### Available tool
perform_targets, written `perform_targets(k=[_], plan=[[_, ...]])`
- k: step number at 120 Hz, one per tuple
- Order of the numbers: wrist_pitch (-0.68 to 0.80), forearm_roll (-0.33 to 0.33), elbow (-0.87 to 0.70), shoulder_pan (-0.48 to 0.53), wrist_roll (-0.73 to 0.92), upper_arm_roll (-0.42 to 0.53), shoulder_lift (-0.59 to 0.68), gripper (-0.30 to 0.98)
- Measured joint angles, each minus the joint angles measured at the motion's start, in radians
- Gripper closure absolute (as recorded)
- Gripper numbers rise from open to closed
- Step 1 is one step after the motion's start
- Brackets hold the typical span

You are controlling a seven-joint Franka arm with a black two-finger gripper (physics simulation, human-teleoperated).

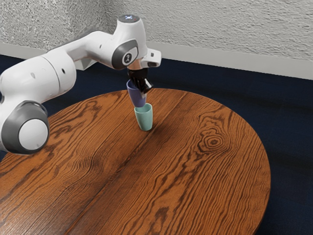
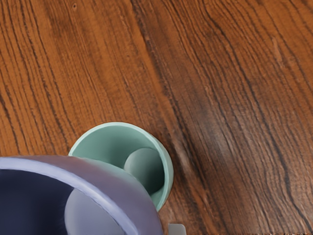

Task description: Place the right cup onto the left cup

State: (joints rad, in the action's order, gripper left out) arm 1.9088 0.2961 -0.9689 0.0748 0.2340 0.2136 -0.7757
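The jaws of the black gripper [image 1: 143, 89] stand partly apart, closed on the violet cup [image 1: 136, 95], which hangs mouth up over the mint-green cup [image 1: 144, 118]. That one stands upright on the round counter [image 1: 210, 171], toward its far edge in the exterior view. Both open upward, presumably so the violet cup's narrower base can nest inside the green mouth. In the wrist view the violet cup is cut off and hides part of the green rim; whether the cups touch, I can't tell.
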Motion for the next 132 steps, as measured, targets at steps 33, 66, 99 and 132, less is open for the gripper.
perform_targets(k=[33,66,99,132], plan=[[-0.007,-0.001,0.075,0.016,0.040,0.011,-0.064,0.78],[-0.008,0.000,0.083,0.016,0.067,0.037,-0.069,0.78],[-0.002,0.000,0.083,0.016,0.083,0.040,-0.076,0.78],[0.010,0.000,0.079,0.016,0.094,0.036,-0.092,0.78]])
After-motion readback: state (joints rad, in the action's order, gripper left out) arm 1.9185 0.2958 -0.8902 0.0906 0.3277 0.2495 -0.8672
